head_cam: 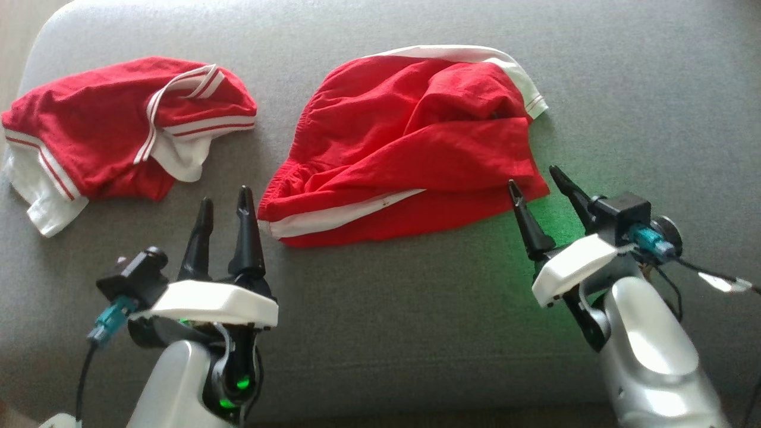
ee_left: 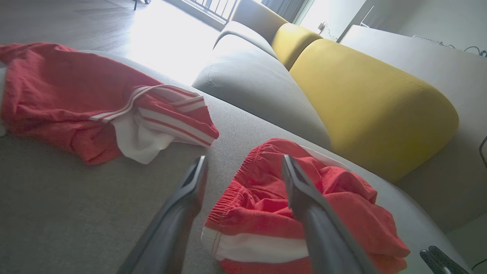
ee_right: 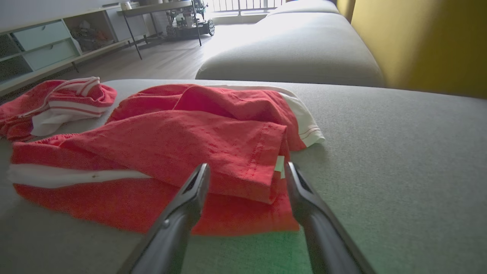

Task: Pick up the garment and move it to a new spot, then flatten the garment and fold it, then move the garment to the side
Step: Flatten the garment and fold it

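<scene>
Shorts (head_cam: 410, 148) lie crumpled mid-cushion (head_cam: 380, 309). Left gripper (head_cam: 225, 197) points up just beside their waistband end, right gripper (head_cam: 534, 177) at the opposite hem corner. Both sets of fingers are spread and empty.

— Colours and shapes?
— Silver forearms (head_cam: 654, 351), white wrist covers (head_cam: 214, 303), black tapered fingers (head_cam: 247, 238) on the left gripper (head_cam: 225, 197) and right gripper (head_cam: 533, 176).
— Wiring?
— Teal plugs (head_cam: 110, 321), black cables (head_cam: 83, 380), green lights (head_cam: 241, 383).

Left hand (head_cam: 225, 196), right hand (head_cam: 533, 176), both agape.
</scene>
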